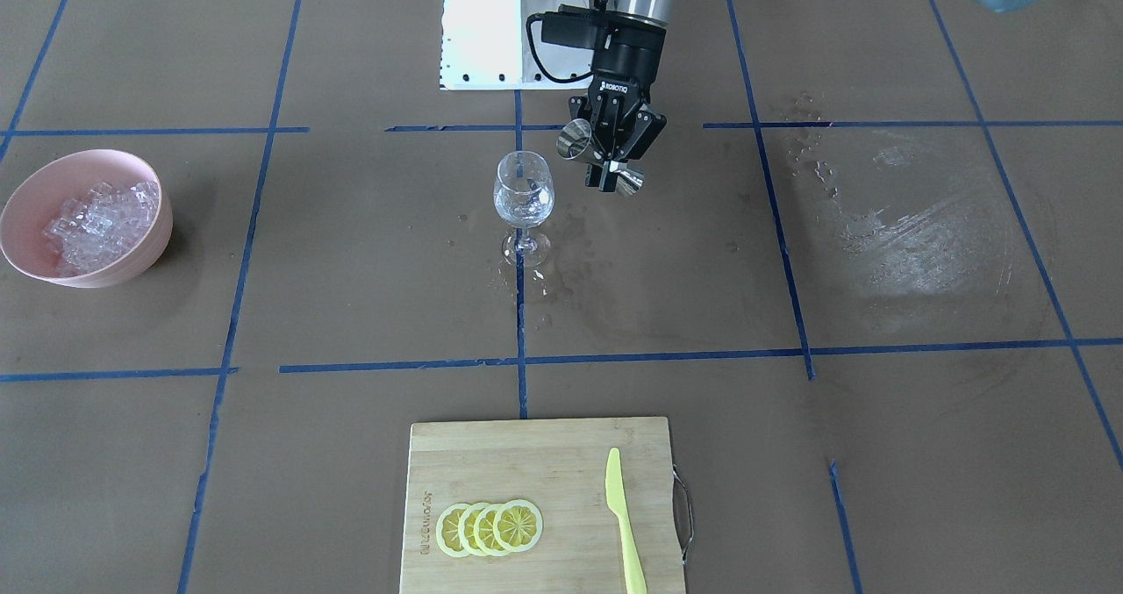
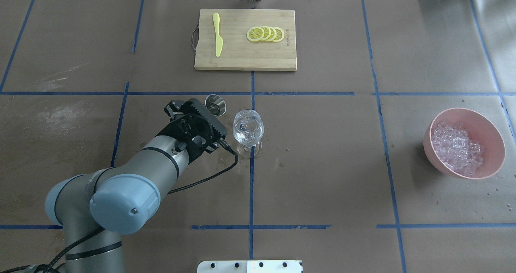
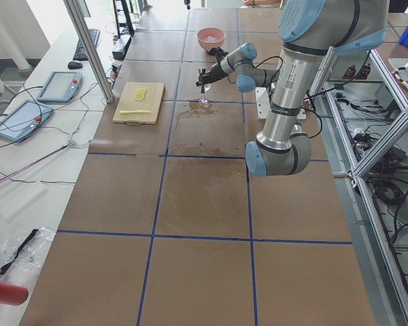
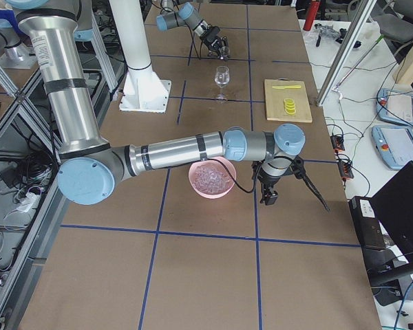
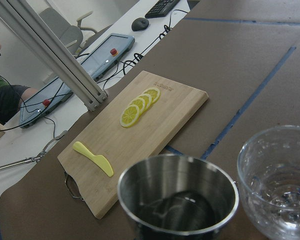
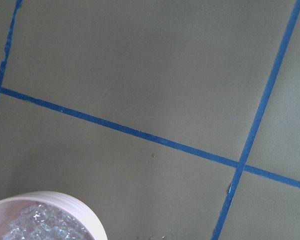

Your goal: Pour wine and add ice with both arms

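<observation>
My left gripper is shut on a steel jigger and holds it tilted in the air, right beside the wine glass and about level with its rim. The glass stands upright at mid table with a little clear liquid in it. The left wrist view shows the jigger's mouth next to the glass. The ice is heaped in a pink bowl far off to the side. My right gripper hangs beside that bowl. I cannot tell whether it is open or shut.
A bamboo cutting board with lemon slices and a yellow knife lies at the table's far edge. Wet patches mark the brown mat. The white base stands behind the glass.
</observation>
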### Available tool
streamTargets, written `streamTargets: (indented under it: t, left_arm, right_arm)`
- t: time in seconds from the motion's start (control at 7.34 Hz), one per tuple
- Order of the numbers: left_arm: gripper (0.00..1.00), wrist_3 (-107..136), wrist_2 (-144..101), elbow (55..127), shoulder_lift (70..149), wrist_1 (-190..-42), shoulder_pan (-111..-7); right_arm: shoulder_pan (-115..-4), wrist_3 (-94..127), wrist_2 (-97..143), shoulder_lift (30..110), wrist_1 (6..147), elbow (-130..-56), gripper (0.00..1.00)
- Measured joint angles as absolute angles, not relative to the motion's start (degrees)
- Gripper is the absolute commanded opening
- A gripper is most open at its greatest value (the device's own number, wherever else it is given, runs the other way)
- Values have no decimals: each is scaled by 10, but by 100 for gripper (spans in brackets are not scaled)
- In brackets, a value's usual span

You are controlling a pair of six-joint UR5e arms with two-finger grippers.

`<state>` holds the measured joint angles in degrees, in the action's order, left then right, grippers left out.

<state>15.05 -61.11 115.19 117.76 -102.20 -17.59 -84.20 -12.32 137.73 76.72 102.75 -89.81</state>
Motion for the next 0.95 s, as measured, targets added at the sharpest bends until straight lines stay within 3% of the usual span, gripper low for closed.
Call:
streamTargets:
  t: [0.95]
  left_arm:
    - [0, 14, -620, 1114, 1313, -755, -173]
  right_arm:
    - [-842, -123, 1378, 772, 1028, -899, 100]
